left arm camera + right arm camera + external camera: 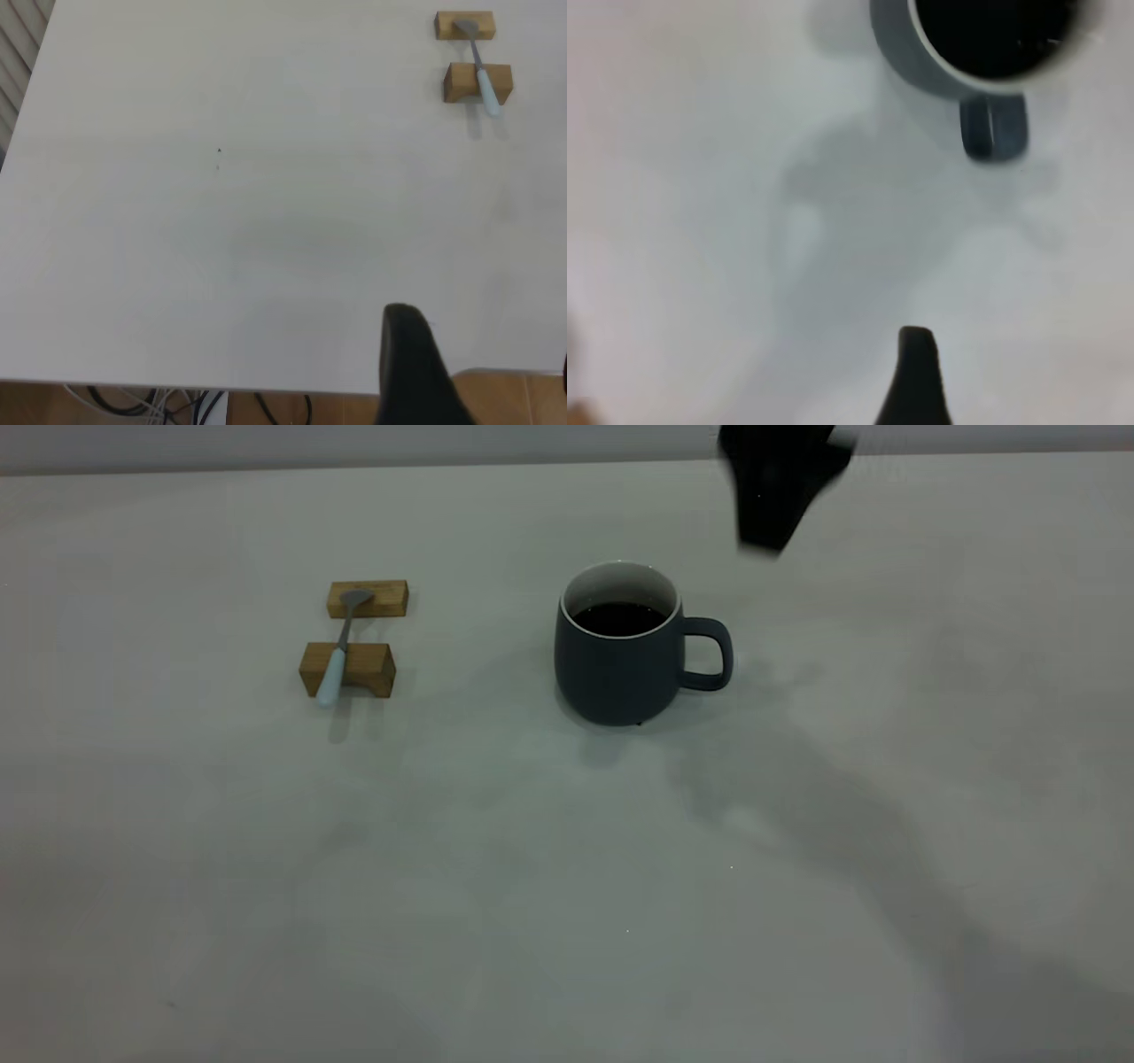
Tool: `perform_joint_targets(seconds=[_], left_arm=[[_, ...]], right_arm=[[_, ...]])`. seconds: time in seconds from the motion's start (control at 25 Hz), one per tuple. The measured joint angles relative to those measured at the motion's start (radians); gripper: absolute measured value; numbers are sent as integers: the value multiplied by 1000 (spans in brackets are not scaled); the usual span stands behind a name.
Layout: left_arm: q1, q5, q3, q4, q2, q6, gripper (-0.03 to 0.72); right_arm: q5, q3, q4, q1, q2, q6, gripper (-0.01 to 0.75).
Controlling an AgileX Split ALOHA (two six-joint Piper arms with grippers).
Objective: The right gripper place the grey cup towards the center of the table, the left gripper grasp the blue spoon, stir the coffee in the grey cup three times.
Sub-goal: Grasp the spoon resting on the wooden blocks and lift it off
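Observation:
The grey cup [620, 669] stands upright near the middle of the table [567, 886], handle to the right, with dark coffee [620, 618] inside. My right gripper [769, 531] hovers behind and to the right of it, apart from it and open. In the right wrist view one dark finger [917, 376] shows, with the cup [921, 66] farther off. The blue spoon [339, 651] lies across two wooden blocks at the left. My left gripper [485, 336] is open near the table's edge, far from the spoon [483, 75], and out of the exterior view.
The two wooden blocks [368, 599] [347, 669] sit one behind the other under the spoon. In the left wrist view the table's edge runs close to the gripper, with cables [177, 403] below it and a tiny black speck [219, 150] on the surface.

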Motion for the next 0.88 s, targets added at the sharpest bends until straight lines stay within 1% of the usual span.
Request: perform_joint_targets(seconds=[0.2, 0.28, 0.4, 0.6, 0.72, 0.88], left_arm=[[0, 0, 0, 0, 0, 0, 478], [0, 0, 0, 0, 0, 0, 478], [0, 0, 0, 0, 0, 0, 478], [0, 0, 0, 0, 0, 0, 478], [0, 0, 0, 0, 0, 0, 478], [0, 0, 0, 0, 0, 0, 478]], right_arm=[[216, 0, 11, 0, -208, 226, 621], [253, 0, 11, 0, -286, 312, 612], [269, 1, 12, 0, -393, 400, 603], [277, 27, 0, 0, -544, 421, 601], [279, 112, -13, 0, -638, 460, 597], [281, 303, -28, 0, -786, 542, 595]])
